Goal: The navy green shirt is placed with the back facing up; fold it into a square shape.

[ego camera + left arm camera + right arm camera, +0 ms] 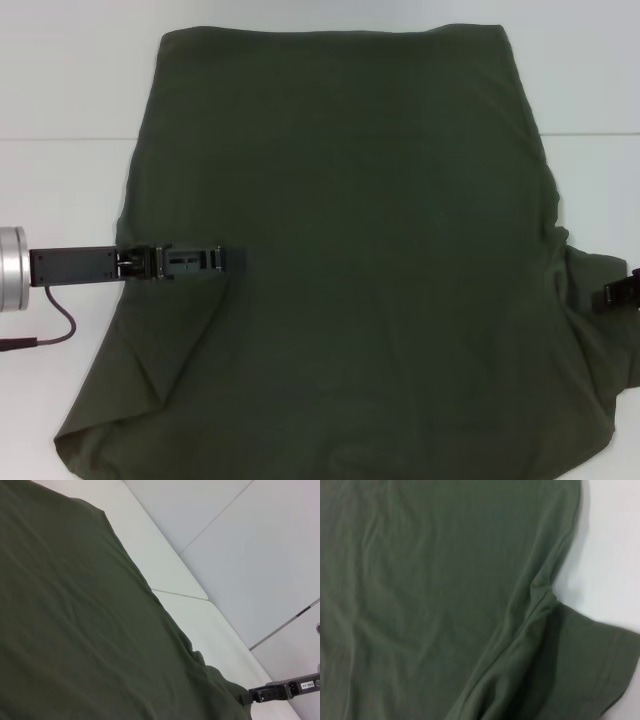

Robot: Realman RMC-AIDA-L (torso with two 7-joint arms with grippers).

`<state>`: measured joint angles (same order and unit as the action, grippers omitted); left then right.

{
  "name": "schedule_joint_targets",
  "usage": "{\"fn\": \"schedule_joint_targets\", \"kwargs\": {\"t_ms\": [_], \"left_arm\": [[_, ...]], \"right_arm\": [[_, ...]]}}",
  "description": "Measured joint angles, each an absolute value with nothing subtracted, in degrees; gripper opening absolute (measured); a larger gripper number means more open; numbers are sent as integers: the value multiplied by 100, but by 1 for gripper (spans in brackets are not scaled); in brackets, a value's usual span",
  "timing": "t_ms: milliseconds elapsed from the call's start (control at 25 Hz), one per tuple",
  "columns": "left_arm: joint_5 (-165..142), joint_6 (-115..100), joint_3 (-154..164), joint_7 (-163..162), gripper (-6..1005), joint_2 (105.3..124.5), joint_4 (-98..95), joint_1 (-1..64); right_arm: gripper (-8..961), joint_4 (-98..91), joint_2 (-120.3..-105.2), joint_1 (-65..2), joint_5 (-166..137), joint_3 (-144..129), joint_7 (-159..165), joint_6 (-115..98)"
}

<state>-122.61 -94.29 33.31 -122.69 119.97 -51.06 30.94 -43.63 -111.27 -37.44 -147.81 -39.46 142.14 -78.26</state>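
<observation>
The navy green shirt (pixel 350 260) lies back-up, filling the frame's centre on the white surface (pixel 60 90). At left, the left gripper (pixel 232 260) reaches over its side edge; at right, the right gripper (pixel 622 292) sits at the sleeve. I cannot tell either one's finger state. Judging by this, the side fold is beginning; next, carry the edges inward.

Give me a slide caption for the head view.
Left gripper reaching over the navy green shirt on the white table; right gripper at its edge.

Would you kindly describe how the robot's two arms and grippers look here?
The left gripper is black, flat and boxy, on a black link behind a silver cylindrical wrist trailing a dark cable. Only a black tip of the right gripper shows, with a small white label.
</observation>
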Motion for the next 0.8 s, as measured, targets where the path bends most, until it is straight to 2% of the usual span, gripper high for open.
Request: {"fn": "schedule_joint_targets", "kwargs": {"t_ms": [120,560,800], "left_arm": [[-12260,-9449,3331,-12272,734,11997,-5107,3107],[-12047,-9474,3331,-12277,733,11954,-5119,3047],[-12035,-9487,3331,-12278,734,11952,-5138,2983]], "right_arm": [[487,-4364,-11122,-3744,-14783,-3946,14247,-7824],[44,-4378,-11096,-3729,-14808,-3979,14267,-7831],[16,-4703,-11002,-3732,-15354,-3955,14363,-7590]]}}
